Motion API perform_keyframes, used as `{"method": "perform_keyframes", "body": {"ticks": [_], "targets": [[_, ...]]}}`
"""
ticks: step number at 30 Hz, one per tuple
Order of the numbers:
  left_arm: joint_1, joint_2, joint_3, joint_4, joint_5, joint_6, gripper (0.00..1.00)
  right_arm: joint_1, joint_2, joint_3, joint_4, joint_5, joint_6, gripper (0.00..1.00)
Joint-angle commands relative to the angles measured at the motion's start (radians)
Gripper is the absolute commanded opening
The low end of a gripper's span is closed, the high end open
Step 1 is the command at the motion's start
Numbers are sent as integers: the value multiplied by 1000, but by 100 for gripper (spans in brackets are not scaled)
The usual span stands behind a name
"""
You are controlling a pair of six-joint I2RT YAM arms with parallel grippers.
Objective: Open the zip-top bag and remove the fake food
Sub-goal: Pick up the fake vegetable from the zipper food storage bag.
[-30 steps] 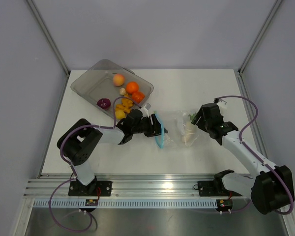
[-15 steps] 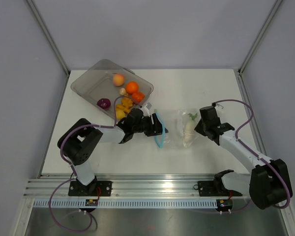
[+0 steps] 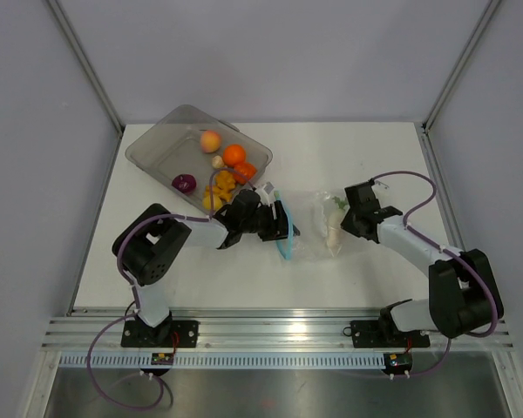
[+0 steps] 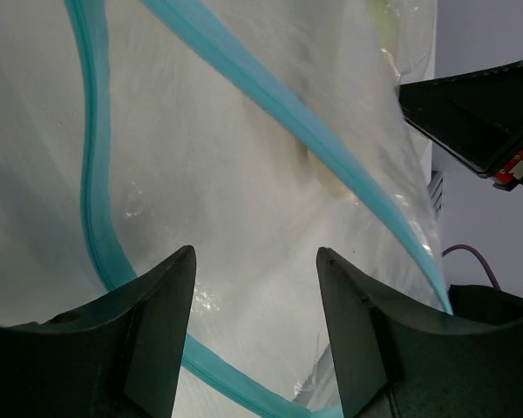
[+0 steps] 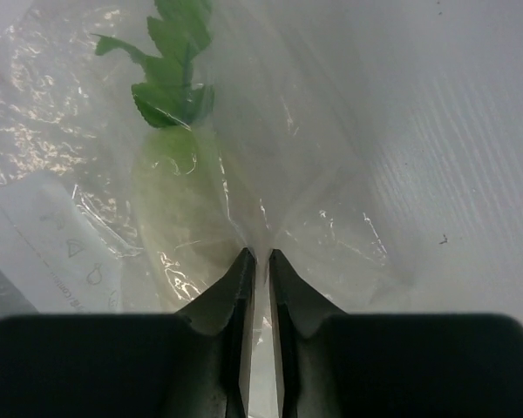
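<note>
Right gripper (image 5: 261, 254) pinches the zip-top bag (image 5: 331, 157), its label (image 5: 44, 226) unreadable; left gripper (image 4: 254, 261) stands open by the zip strip (image 4: 277, 122).

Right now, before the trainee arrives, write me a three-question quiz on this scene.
1. True or false: the white radish lies inside the zip-top bag.
2. What do the right jaws pinch? A an orange ball; B a fold of the bag's clear plastic; C the teal zip strip.
3. Fill in: the peach lies in the grey ____.
Key: 1 true; 2 B; 3 tray.
</note>
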Motion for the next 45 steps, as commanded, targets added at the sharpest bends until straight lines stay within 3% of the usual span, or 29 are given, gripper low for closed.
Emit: {"method": "perform_keyframes", "body": {"ticks": [1,10,16,21,24,28,33,37,41,45], "targets": [[-7,29,66,-41,-20,44,61,-6,67,46,43,10,-8,18],[-7,37,79,-37,-8,50,66,-3,129,75,64,-90,-57,10],[-7,69,115,-55,14,56,67,-1,57,58,40,-17,-39,11],[-9,54,112,-58,3,62,68,-1,-38,18,48,42,-5,23],[-9,57,116,-55,18,58,68,-1,-81,-2,78,10,-17,49],[-9,48,125,-60,18,59,68,-1,-84,6,98,36,-13,57],[-9,36,144,-75,37,65,69,-3,49,88,68,77,-19,58],[-9,42,158,-95,41,80,69,-3,173,202,19,85,-14,53],[-9,54,168,-110,41,99,69,-1,224,178,87,-21,-8,45],[-9,71,181,-120,36,110,70,2,221,147,137,-97,-22,45]]}}
